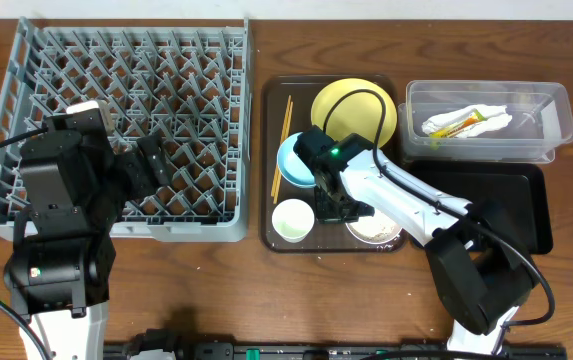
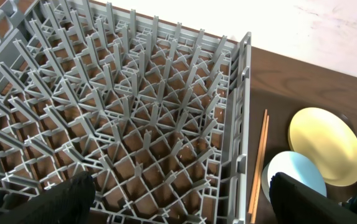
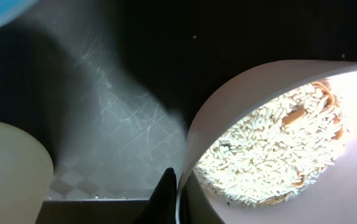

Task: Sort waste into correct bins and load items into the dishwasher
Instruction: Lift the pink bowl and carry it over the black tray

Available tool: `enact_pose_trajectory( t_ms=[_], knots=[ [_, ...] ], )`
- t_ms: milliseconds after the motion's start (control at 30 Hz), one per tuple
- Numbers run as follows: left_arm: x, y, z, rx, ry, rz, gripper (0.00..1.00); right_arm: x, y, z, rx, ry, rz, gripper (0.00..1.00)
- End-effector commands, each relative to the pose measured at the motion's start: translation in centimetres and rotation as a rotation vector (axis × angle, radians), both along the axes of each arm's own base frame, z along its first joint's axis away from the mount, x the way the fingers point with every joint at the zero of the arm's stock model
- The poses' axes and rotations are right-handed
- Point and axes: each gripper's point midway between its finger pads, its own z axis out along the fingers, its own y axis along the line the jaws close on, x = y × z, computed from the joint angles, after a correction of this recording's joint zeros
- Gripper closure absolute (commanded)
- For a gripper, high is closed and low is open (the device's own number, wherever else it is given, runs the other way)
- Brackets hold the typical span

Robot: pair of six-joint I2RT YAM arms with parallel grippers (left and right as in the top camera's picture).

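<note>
My right gripper is shut on the rim of the white bowl, which sits on the brown serving tray. In the right wrist view the gripper pinches the bowl wall, and rice-like scraps lie inside. My left gripper hangs open over the grey dish rack, its fingers wide apart above the pegs. On the tray lie the yellow plate, blue bowl, white cup and chopsticks.
The clear box at the back right holds a crumpled napkin and a snack wrapper. The black tray lies in front of it. The brown serving tray sits between rack and bins.
</note>
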Motion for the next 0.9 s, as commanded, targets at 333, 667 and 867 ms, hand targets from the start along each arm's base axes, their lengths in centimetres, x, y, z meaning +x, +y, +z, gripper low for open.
enact_pose_trajectory(
  t_ms=[333, 667, 867],
  knots=[
    [0.1, -0.1, 0.9, -0.009, -0.020, -0.006, 0.10, 2.6, 1.7, 9.5, 0.286, -0.072, 0.191, 0.99],
    [0.1, -0.1, 0.9, -0.009, -0.020, -0.006, 0.10, 4.1, -5.4, 14.0, 0.404, -0.166, 0.148, 0.99],
    [0.1, -0.1, 0.9, -0.009, -0.020, -0.006, 0.10, 3.9, -9.1, 13.2, 0.575, -0.148, 0.111, 0.99]
  ],
)
